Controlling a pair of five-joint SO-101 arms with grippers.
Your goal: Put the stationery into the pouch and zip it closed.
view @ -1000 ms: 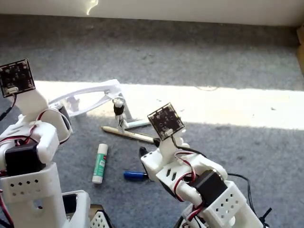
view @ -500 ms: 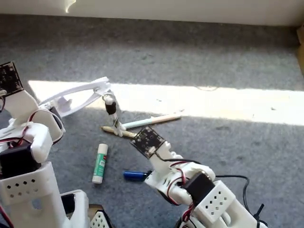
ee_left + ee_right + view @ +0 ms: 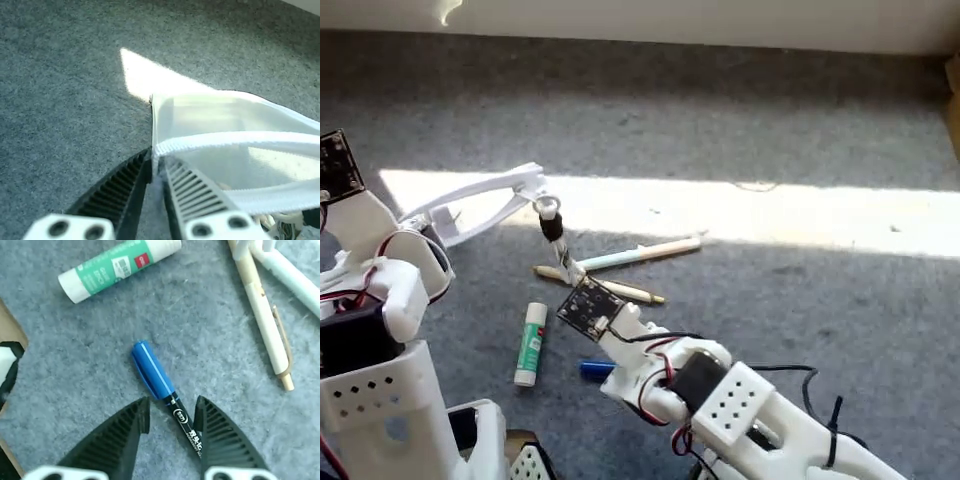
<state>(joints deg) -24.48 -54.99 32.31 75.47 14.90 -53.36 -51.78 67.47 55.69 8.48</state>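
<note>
My left gripper point(image 3: 156, 167) is shut on the end edge of the white mesh pouch point(image 3: 227, 145), holding it off the grey carpet. From above, the pouch point(image 3: 480, 205) hangs at the left with its black zipper pull point(image 3: 552, 222) dangling. A blue-capped marker point(image 3: 154, 374) lies on the carpet, its black barrel running between the fingers of my open right gripper point(image 3: 171, 414), which hovers just over it. The marker's cap point(image 3: 592, 369) peeks out beside the right arm. A green-and-white glue stick point(image 3: 530, 343), a beige pen point(image 3: 610, 287) and a pale pen point(image 3: 645, 251) lie close by.
The glue stick point(image 3: 117, 267) and beige pen point(image 3: 262, 322) flank the marker, with a pale pen point(image 3: 290, 277) beyond. A sunlit strip point(image 3: 800, 215) crosses the carpet. A brown board edge point(image 3: 9, 337) lies near the arm bases. Open carpet stretches to the right.
My right arm has swung down and toward the left, lowering its gripper over the blue marker. The left arm has shifted the pouch slightly left.
</note>
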